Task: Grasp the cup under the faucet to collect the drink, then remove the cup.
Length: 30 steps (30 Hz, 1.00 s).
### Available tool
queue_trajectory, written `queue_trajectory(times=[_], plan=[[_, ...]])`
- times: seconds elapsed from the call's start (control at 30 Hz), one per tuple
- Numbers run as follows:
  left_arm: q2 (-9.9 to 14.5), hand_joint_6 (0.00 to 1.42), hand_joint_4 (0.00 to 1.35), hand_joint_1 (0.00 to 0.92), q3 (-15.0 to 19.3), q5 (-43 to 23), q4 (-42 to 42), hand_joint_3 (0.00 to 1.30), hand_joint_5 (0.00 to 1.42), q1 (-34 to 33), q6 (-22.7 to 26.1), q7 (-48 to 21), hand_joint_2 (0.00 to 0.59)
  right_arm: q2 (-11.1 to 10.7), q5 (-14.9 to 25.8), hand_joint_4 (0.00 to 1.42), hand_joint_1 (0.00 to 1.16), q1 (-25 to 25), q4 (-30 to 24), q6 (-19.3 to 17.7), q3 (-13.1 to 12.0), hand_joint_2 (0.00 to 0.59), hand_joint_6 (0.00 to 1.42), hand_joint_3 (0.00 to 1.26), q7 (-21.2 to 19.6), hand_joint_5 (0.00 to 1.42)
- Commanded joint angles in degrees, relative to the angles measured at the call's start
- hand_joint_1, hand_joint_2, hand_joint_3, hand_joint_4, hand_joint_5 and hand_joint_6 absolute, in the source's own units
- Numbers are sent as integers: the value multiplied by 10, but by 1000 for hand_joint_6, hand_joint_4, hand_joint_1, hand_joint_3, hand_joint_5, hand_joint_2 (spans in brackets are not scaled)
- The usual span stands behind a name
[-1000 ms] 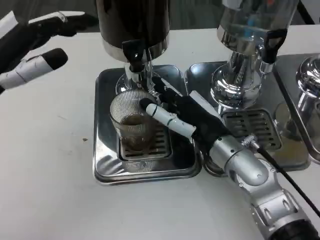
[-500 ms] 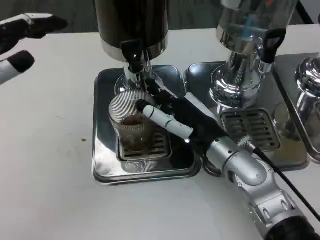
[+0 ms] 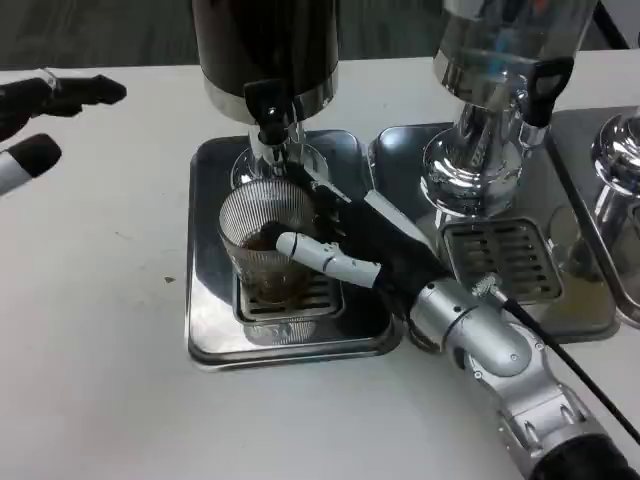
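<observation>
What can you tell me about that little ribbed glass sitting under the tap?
The cup is a small clear tumbler with fine vertical ribs, glass or clear plastic by its look. It stands upright on the slotted grate of a shiny metal drip tray, right below the black faucet of the dark dispenser. A brown drink lies in its lower part. The robot's right hand is against its side, one white finger across the front.

The cup (image 3: 264, 250) is set on the drip tray (image 3: 210, 300) under the faucet (image 3: 268, 118) of the left dispenser (image 3: 265, 50), with the right hand (image 3: 350, 245) open against it from the right. A second dispenser (image 3: 490, 90) is stood on its own tray (image 3: 400, 150) to the right. The left hand (image 3: 40, 120) is held over the worktop (image 3: 100, 350), well apart at far left.
</observation>
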Motion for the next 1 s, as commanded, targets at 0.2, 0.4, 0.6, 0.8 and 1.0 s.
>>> queue_trajectory(times=[0.2,0.4,0.6,0.8,1.0], plan=[[5,203,251,0,-8,3,-7,333,189,9,7,-13,75,2,7,0,425,-2,18,-21,-5,189,17,0,10,0],[4,203,259,0,-14,8,-5,337,190,7,11,-17,76,-6,-4,0,436,5,13,-25,0,189,37,0,9,0],[5,203,264,0,-17,12,-1,345,190,3,12,-19,76,-9,-6,0,449,10,7,-26,5,202,46,0,9,0],[7,203,265,0,-19,14,3,347,190,-1,14,-21,77,-11,-5,0,451,19,-1,-25,6,203,48,0,9,0],[8,203,265,0,-24,14,5,348,190,-3,14,-20,80,-17,-8,0,452,28,-13,-21,9,203,49,0,10,0]])
